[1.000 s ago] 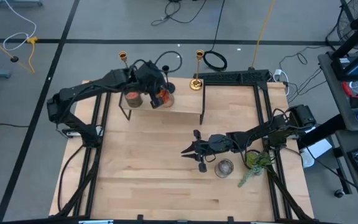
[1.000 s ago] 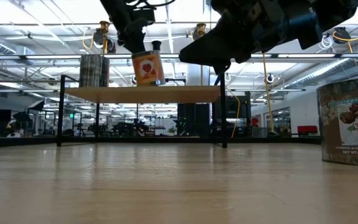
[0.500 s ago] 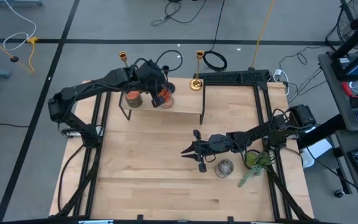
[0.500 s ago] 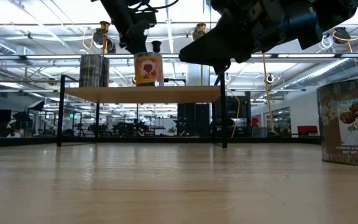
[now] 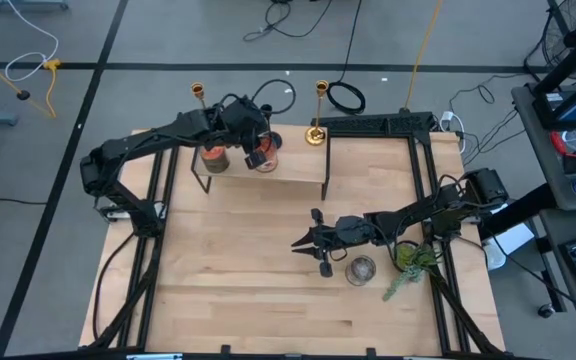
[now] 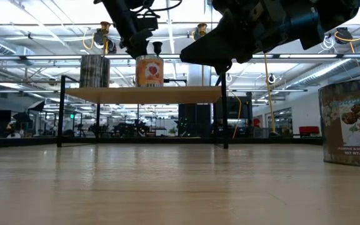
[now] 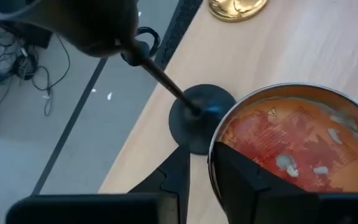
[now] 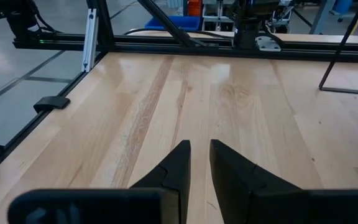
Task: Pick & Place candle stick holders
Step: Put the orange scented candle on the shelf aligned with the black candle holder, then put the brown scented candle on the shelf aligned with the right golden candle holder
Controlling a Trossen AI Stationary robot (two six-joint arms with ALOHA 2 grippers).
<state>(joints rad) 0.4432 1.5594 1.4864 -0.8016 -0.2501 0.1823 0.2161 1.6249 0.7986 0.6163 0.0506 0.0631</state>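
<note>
Two gold candle stick holders stand at the far side, one at the left and one at the right on its round base. The black holder stands on its round base on the wooden shelf, close beside an orange can. My left gripper is partly open around this can's rim over the shelf. My right gripper is partly open and empty above the middle of the table. My left gripper has opened around the orange can's top rim, on the side next to the black holder, one finger inside the can and one outside. The fingers come from above, slanting down. The can stands upright with its bottom on the shelf.
A dark striped can stands on the shelf's left part. On the table near my right arm stand a labelled can, which fills the low view's right edge, and a small green plant. Black frame rails run along both table sides.
My left gripper has gone down and a little toward the far edge with the orange can. The can was tilted and lifted clear above the shelf; now it stands upright on the shelf beside the black holder.
</note>
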